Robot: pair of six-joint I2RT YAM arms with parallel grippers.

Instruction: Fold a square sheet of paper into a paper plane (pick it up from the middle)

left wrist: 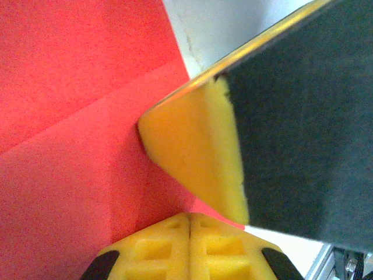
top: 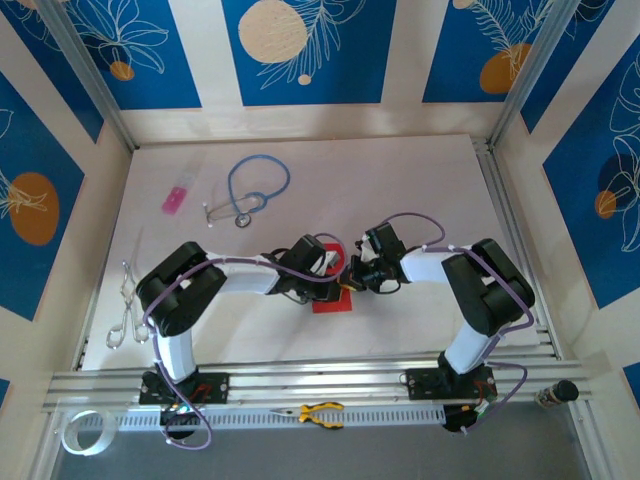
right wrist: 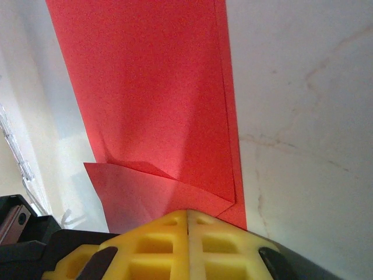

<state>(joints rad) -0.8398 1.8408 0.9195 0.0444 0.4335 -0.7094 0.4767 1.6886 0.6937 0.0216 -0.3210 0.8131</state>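
White counter (top: 420, 190), a few faint marks on the surface. Red paper (top: 331, 300) lies flat at front-centre with folds in it; layers overlap and one corner flap is creased over. Back-left: small pink item (top: 176, 197), with the blue stethoscope (top: 243, 219) to its right, not touching. Scissors (top: 127, 305) sit by the left edge, well apart from the paper. Yellow-handled pliers (top: 322, 412) are on the front rail strip.

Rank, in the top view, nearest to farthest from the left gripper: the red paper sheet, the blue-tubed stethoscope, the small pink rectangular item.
1. Red paper sheet, under the left gripper, centre.
2. Blue-tubed stethoscope, behind it to the left.
3. Small pink rectangular item, far back-left.
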